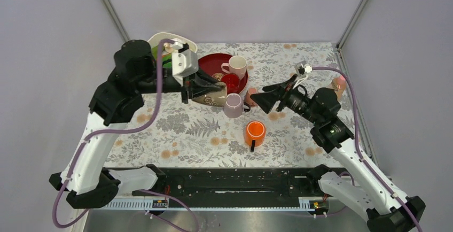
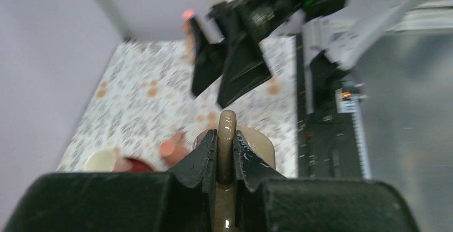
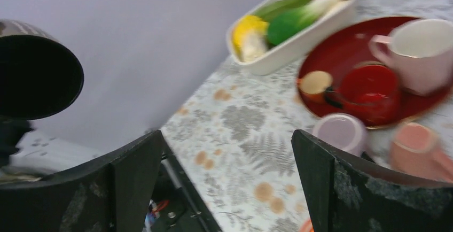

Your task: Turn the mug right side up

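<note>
My left gripper [image 1: 213,89] is shut on the handle [image 2: 226,121] of a beige patterned mug [image 1: 209,99]. It holds the mug on its side high above the table. In the left wrist view the jaws [image 2: 226,138] pinch the handle, with the mug body [image 2: 262,145] beyond them. A lavender mug [image 1: 233,105] stands on the table below it, and also shows in the right wrist view [image 3: 342,132]. My right gripper [image 1: 255,98] is open and empty high above and to the right of the lavender mug, its jaws wide apart [image 3: 225,136].
An orange mug [image 1: 255,132] stands upright nearer the front. The red plate carries a pink mug [image 1: 236,66] and a red cup [image 1: 230,82]. A small pink cup [image 1: 250,95] lies far below my right fingertips. A white dish of vegetables [image 3: 291,23] sits at the back left.
</note>
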`<state>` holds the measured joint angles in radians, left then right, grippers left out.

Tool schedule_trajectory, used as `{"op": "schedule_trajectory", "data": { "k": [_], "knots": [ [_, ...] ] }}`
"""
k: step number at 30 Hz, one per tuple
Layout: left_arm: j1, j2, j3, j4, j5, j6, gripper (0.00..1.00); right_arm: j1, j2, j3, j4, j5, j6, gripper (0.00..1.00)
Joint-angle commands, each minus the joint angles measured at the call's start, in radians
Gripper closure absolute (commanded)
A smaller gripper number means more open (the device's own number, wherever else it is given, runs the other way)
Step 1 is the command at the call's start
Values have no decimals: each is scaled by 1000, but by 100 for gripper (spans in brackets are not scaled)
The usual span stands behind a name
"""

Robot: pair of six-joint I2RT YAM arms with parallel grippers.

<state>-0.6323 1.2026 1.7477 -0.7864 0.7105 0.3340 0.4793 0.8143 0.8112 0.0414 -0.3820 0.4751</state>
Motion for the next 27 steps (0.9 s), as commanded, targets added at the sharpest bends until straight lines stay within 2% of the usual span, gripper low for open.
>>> {"op": "schedule_trajectory", "data": {
  "k": [1, 6, 9, 13, 20, 22, 27],
  "knots": [
    [11, 18, 74, 21, 289, -199, 100, 136, -9, 6, 330, -85, 161, 1],
    [12, 14, 108, 21, 306, -213, 100, 234, 38, -10, 509, -130, 266, 3],
    [13, 14, 103, 21, 309, -211, 100, 287, 60, -16, 561, -137, 289, 5],
    [11, 28, 113, 28, 330, -230, 100, 334, 105, 9, 540, -95, 254, 7],
    [11, 32, 98, 25, 346, -211, 100, 339, 185, 65, 520, -85, 201, 19],
    [12, 26, 79, 40, 352, -218, 100, 340, 202, 80, 560, -109, 221, 25],
    [11, 29, 63, 71, 345, -234, 100, 340, 252, 103, 660, -171, 272, 66]
  ]
}}
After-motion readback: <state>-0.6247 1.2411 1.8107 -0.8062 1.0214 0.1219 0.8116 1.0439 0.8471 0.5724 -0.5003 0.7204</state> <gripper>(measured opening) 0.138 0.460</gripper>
